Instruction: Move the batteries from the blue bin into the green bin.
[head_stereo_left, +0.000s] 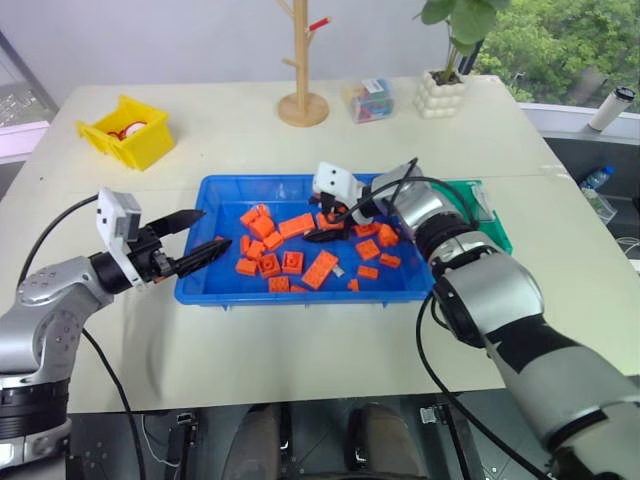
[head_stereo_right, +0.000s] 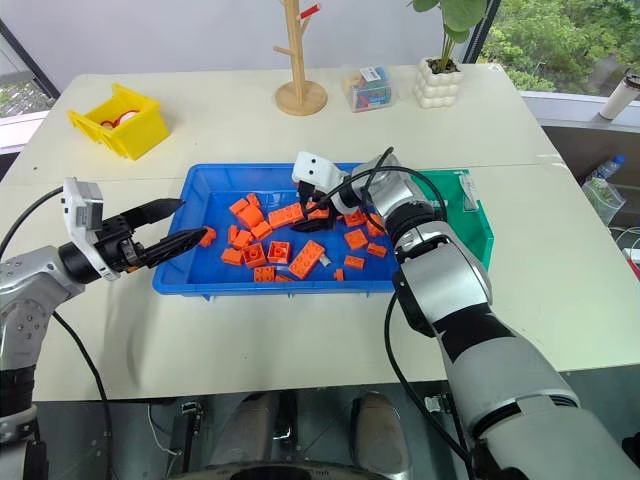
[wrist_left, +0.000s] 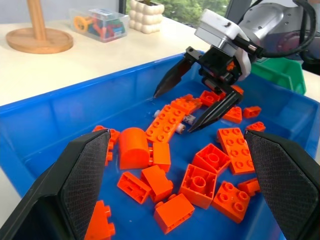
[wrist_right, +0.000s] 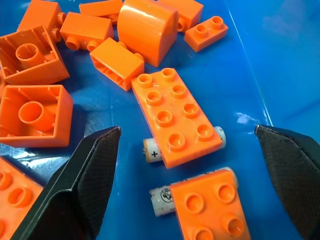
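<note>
The blue bin (head_stereo_left: 232, 196) lies mid-table, strewn with orange bricks (head_stereo_left: 291, 262). In the right wrist view two batteries show on its floor: one battery (wrist_right: 151, 150) pokes out from under a long studded brick, and another battery (wrist_right: 161, 199) is half under a smaller brick. My right gripper (wrist_right: 187, 128) hangs open just above them, tilted down, with a finger on either side of the long brick. At the bin's left edge my left gripper (head_stereo_left: 215, 228) is held level, open and holding nothing. The green bin (head_stereo_left: 492, 225) sits against the blue bin's right side, partly behind my right arm.
A yellow bin (head_stereo_left: 128, 130) stands at the far left of the table. At the back are a wooden stand (head_stereo_left: 302, 100), a clear box of coloured bits (head_stereo_left: 368, 100) and a potted plant (head_stereo_left: 442, 95). Bare tabletop lies in front of the blue bin.
</note>
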